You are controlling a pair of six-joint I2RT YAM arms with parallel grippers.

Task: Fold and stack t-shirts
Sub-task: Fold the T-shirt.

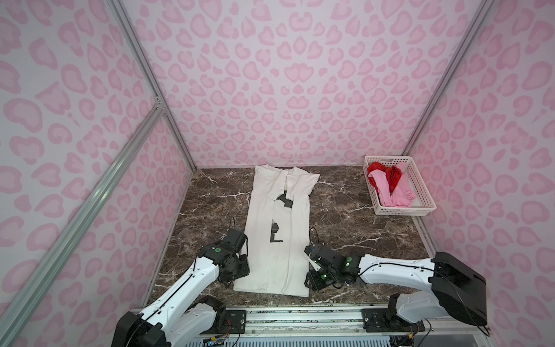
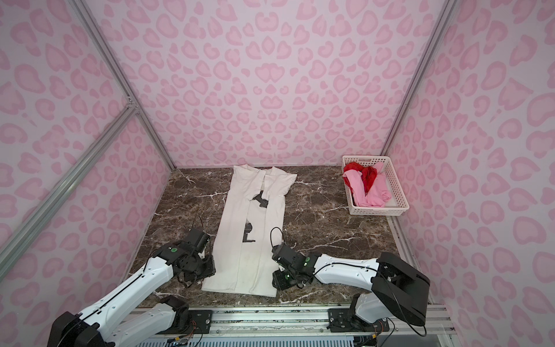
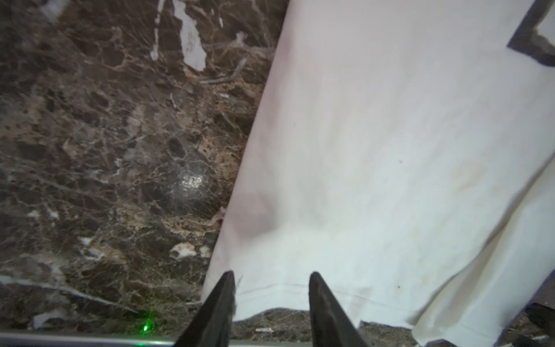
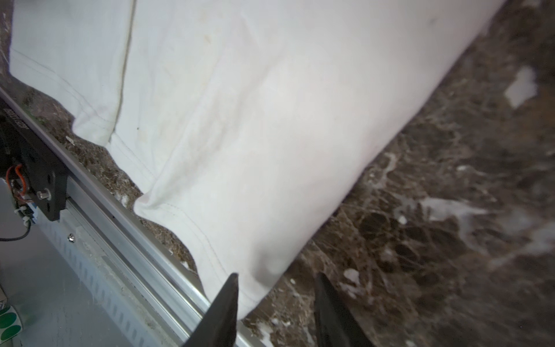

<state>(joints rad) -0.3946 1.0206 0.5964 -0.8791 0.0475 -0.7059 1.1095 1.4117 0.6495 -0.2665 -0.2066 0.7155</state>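
I'm seeing the off-white t-shirt lying flat, sides folded inward (black print peeking); pink t-shirt, red t-shirt bunching in basket.

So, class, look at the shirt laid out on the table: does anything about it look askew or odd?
Yes. The off-white t-shirt is folded unevenly: at its far end one sleeve juts out toward the basket side, and the flaps leave a crooked gap showing black print. Faint yellowish stains sit near the hem.
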